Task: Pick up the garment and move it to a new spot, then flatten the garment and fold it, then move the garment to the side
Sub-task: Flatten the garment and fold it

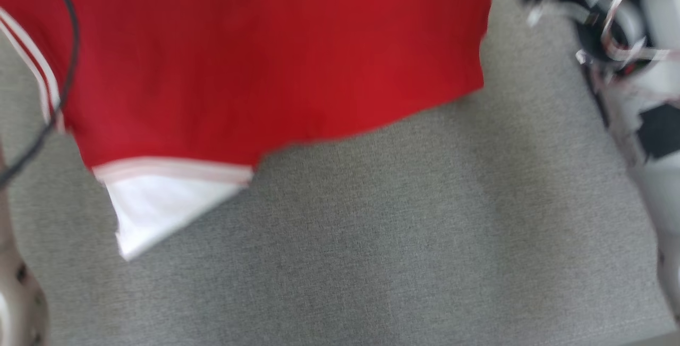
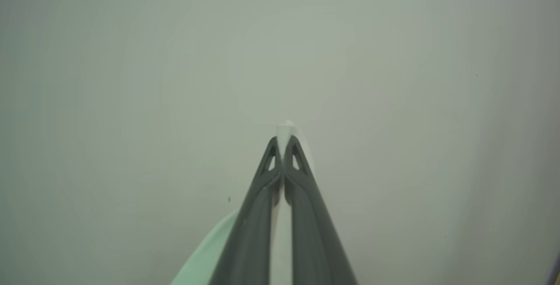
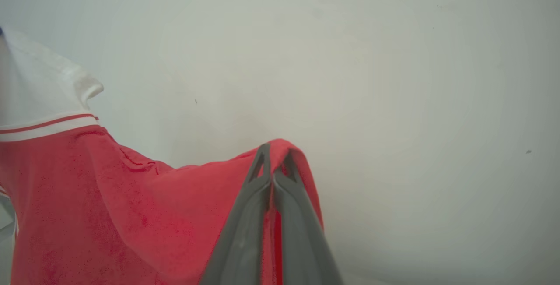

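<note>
The garment [image 1: 265, 64] is a red shirt with white trim and a white sleeve end; it hangs in the air over the grey cloth-covered table [image 1: 404, 239], blurred in the head view. In the right wrist view my right gripper [image 3: 274, 156] is shut on a fold of the garment's red cloth [image 3: 131, 206], and the white sleeve end shows at the left. In the left wrist view my left gripper [image 2: 283, 142] is shut on a strip of the garment's white cloth [image 2: 286, 128], which pokes out past the fingertips. Both wrist views look at a plain pale wall.
A black cable [image 1: 64, 69] curves down the left side of the head view. Pale robot parts and cables [image 1: 627, 32] are at the upper right, past the table's right edge [image 1: 632, 176]. A pale forearm [image 1: 16, 293] stands at the lower left.
</note>
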Available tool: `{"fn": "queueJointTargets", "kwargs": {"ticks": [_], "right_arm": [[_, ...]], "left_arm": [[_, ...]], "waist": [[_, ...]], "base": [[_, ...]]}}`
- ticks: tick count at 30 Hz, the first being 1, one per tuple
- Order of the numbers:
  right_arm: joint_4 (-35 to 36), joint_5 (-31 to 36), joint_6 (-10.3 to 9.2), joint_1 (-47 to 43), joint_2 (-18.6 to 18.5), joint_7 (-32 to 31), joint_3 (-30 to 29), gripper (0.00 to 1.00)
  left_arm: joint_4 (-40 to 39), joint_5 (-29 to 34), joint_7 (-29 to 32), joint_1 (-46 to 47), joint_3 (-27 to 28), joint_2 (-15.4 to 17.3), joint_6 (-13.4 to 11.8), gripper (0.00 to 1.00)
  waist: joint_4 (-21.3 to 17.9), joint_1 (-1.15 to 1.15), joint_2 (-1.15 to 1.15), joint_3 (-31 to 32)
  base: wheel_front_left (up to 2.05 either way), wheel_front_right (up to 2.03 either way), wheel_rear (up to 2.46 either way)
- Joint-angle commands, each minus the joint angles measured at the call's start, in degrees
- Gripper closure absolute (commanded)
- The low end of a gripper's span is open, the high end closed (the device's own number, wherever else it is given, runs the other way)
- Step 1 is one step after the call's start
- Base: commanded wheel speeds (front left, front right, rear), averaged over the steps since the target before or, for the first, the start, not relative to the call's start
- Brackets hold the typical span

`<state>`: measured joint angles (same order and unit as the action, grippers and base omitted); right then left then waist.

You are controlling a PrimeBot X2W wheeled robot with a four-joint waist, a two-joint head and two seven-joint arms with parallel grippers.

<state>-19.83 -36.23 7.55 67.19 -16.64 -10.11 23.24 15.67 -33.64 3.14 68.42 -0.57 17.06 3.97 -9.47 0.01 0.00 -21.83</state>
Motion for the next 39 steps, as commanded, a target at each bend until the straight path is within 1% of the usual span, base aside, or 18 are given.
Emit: {"fn": "queueJointTargets", "kwargs": {"ticks": [1,3,4,7,9,11,13,15,19,23,27,30,33,34,36,39], "right_arm": [[-1.2,1.0,-0.13,1.8,0.0,1.7,-0.7,1.0],[-3.7,2.9,-0.12,5.2,0.9,5.1,-1.7,1.0],[-6.8,5.2,-0.13,8.5,1.8,9.3,-3.9,1.0],[-11.4,9.7,-0.13,12.3,3.5,15.7,-7.9,1.0],[-14.1,12.9,-0.13,14.6,4.7,19.9,-10.9,1.0],[-16.2,16.3,-0.13,16.6,5.5,22.7,-13.7,1.0],[-16.6,20.1,-0.13,18.0,6.4,24.4,-16.2,1.0],[-15.6,24.1,-0.13,18.6,7.0,25.1,-19.0,1.0],[-10.9,30.8,-0.12,16.5,9.1,25.3,-22.4,1.0],[-9.4,34.4,-0.13,13.8,9.7,25.3,-21.4,1.0],[-10.0,35.1,-0.13,11.8,9.3,25.3,-19.2,1.0],[-10.5,34.1,-0.13,9.6,8.0,25.3,-16.4,1.0],[-11.4,32.3,-0.13,6.9,6.3,25.3,-13.6,1.0],[-11.5,31.4,-0.13,5.9,5.7,25.3,-12.7,1.0],[-11.7,29.3,-0.13,3.4,4.4,23.8,-10.2,1.0],[-10.0,25.5,-0.13,-0.7,2.1,20.9,-6.6,1.0]], "left_arm": [[0.4,1.1,-0.6,1.8,-0.2,0.4,-0.2,1.0],[0.4,2.4,-2.0,5.8,-0.9,1.1,-0.1,1.0],[0.1,4.1,-4.4,9.7,-1.6,1.6,0.5,1.0],[0.1,6.4,-8.9,15.0,-2.2,2.3,0.8,1.0],[0.4,7.0,-12.2,18.3,-2.1,1.9,0.9,1.0],[0.6,7.2,-14.9,21.1,-2.2,1.1,1.1,1.0],[0.4,7.5,-16.5,22.8,-2.2,0.4,1.5,1.0],[-0.1,7.5,-17.4,24.1,-2.4,0.2,2.0,1.0],[-1.1,6.3,-18.1,24.3,-2.5,-0.6,2.8,1.0],[-0.2,4.7,-18.2,19.9,-3.9,-0.7,3.3,1.0],[-0.6,2.6,-18.3,16.9,-4.9,-0.6,3.6,1.0],[-1.7,-1.0,-18.3,12.5,-7.2,-0.3,3.5,1.0],[-3.8,-4.7,-17.6,7.5,-9.4,1.4,3.5,1.0],[-4.7,-6.3,-17.0,5.6,-10.0,1.5,3.5,1.0],[-6.3,-8.7,-16.2,1.5,-10.5,2.4,3.5,1.0],[-9.2,-11.9,-15.4,-5.3,-10.2,3.7,3.6,1.0]], "waist": [[-0.7,-0.01,0.0,-5.1],[-1.1,-0.01,0.0,-7.0],[-1.4,-0.01,0.0,-8.7],[-2.1,-0.01,0.0,-9.9],[-2.3,-0.01,0.0,-10.3],[-2.4,-0.01,0.0,-10.4],[-2.5,-0.01,0.0,-10.6],[-2.8,-0.01,0.0,-11.0],[-3.1,-0.01,0.0,-12.7],[-3.0,-0.01,0.0,-14.9],[-2.6,-0.01,0.0,-15.9],[-1.7,-0.01,0.0,-15.9],[-0.6,-0.01,0.0,-14.8],[-0.2,-0.01,0.0,-14.1],[0.5,-0.01,0.0,-12.6],[1.2,-0.01,0.0,-10.3]], "base": [[0.0,0.0,0.0],[0.0,0.0,0.0],[0.0,0.0,0.0],[0.0,0.0,0.0],[0.0,0.0,0.0],[0.0,0.0,0.0],[0.0,0.0,0.0],[0.0,0.0,0.0],[0.0,0.0,0.0],[0.0,0.0,0.0],[0.0,0.0,0.0],[0.0,0.0,0.0],[0.0,0.0,0.0],[0.0,0.0,0.0],[0.0,0.0,0.0],[0.0,0.0,0.0]]}}
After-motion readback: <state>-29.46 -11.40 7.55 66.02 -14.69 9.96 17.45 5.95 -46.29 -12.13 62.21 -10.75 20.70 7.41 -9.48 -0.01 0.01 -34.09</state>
